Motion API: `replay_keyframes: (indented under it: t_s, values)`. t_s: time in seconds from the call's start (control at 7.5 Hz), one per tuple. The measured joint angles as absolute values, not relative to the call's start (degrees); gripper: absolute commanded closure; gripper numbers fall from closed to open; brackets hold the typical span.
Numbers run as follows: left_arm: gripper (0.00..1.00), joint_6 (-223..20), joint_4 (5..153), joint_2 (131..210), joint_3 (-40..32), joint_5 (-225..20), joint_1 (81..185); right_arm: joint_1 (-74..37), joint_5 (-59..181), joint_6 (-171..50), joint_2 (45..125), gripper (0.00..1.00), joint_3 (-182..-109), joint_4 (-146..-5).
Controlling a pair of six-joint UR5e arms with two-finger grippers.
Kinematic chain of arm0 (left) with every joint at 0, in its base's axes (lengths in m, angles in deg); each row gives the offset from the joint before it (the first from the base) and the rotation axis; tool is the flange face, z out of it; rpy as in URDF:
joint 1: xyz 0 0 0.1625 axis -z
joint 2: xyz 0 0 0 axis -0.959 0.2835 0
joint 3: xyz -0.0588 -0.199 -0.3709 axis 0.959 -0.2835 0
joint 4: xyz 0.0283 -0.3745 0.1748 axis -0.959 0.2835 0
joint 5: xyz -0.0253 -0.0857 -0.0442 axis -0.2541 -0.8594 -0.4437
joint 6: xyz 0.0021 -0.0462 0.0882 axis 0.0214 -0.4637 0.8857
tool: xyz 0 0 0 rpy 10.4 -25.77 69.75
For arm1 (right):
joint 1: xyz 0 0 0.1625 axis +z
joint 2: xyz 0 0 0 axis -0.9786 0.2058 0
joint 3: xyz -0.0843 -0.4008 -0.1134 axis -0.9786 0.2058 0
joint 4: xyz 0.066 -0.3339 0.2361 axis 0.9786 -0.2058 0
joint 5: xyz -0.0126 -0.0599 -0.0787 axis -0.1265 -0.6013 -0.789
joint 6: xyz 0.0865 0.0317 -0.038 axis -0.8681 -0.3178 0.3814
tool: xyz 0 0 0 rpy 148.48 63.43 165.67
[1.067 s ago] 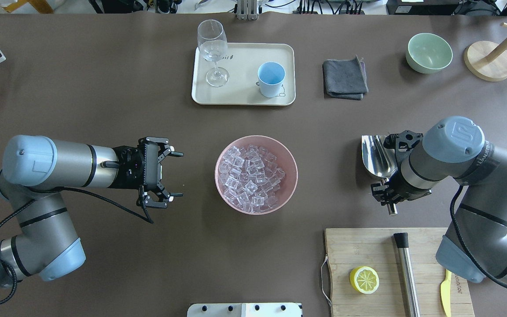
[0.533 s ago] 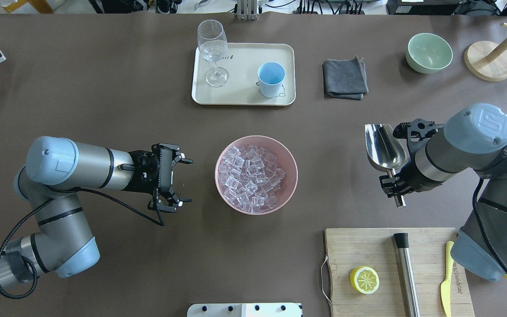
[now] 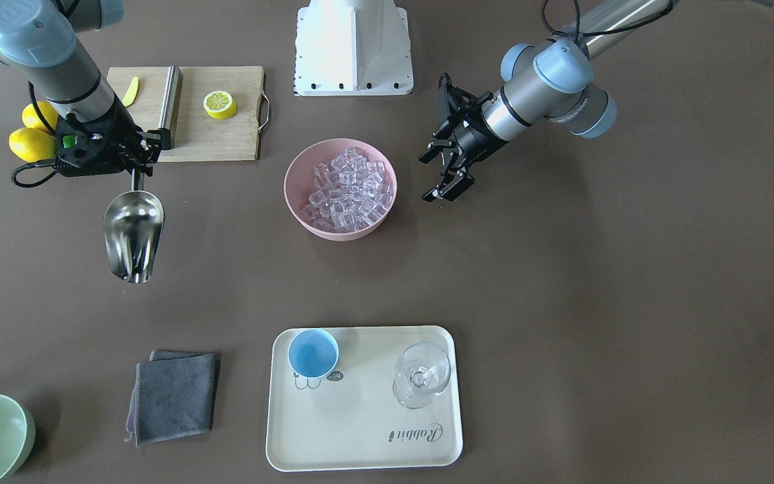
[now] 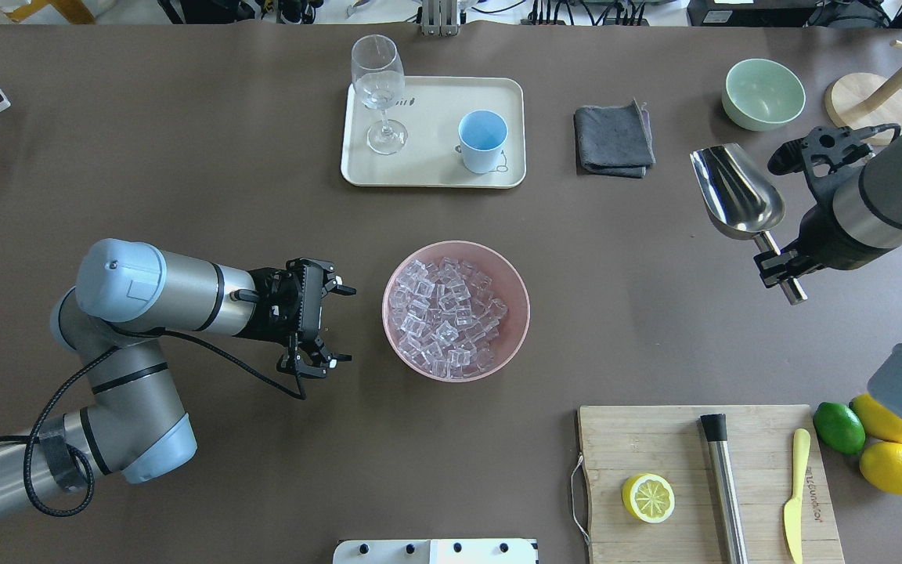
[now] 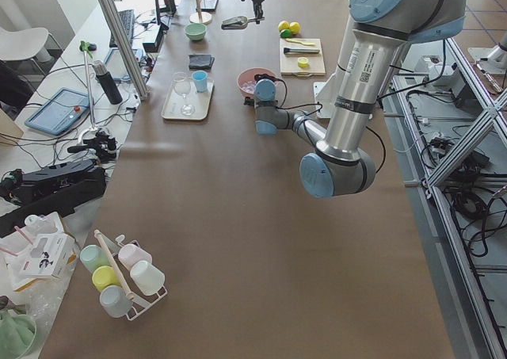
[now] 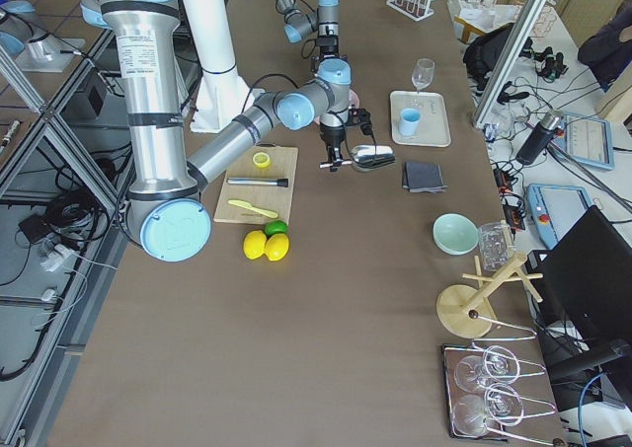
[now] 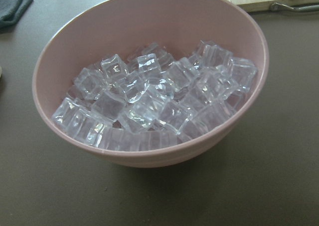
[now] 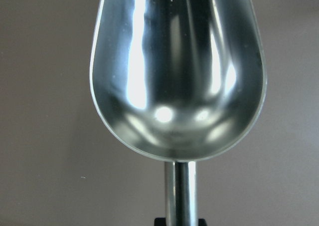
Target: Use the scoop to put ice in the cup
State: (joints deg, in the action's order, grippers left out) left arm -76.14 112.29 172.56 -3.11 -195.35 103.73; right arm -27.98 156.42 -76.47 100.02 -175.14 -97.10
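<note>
Ice (image 4: 446, 313) fills my centre pink bowl (image 4: 502, 266); cup (image 4: 482, 142) and scoop (image 4: 737, 200) are empty. Right hand (image 4: 776, 262) grips the scoop's handle; left hand (image 4: 345, 325) is wide above the brown bench (image 4: 185, 157).

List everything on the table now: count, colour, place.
pink bowl: one, pink, table centre
ice: many, clear, in pink bowl
tray: one, cream, far centre
cup: one, light blue, on tray
wine glass: one, clear, on tray
scoop: one, steel, empty, in right gripper
cloth: one, grey, beside tray
green bowl: one, green, far right
board: one, wooden, near right
lemon half: one, yellow, on board
steel cylinder: one, silver, on board
knife: one, yellow, on board
lemons: two, yellow, beside board
lime: one, green, beside lemons
left gripper: open, black, beside pink bowl
right gripper: shut on scoop handle
</note>
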Motion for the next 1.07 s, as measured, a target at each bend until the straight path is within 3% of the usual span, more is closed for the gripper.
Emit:
replay_keyframes:
  t_s: [0.67,1.07]
  values:
    - [0.01,-75.96,115.53,173.38,-1.34,-195.29,103.76,-18.73,158.69,-51.42,99.2,1.0,-175.89,-104.02]
    - [0.01,-75.88,117.86,174.55,1.36,-195.56,103.59,-17.82,159.6,-39.73,94.71,1.0,-175.55,-118.97]
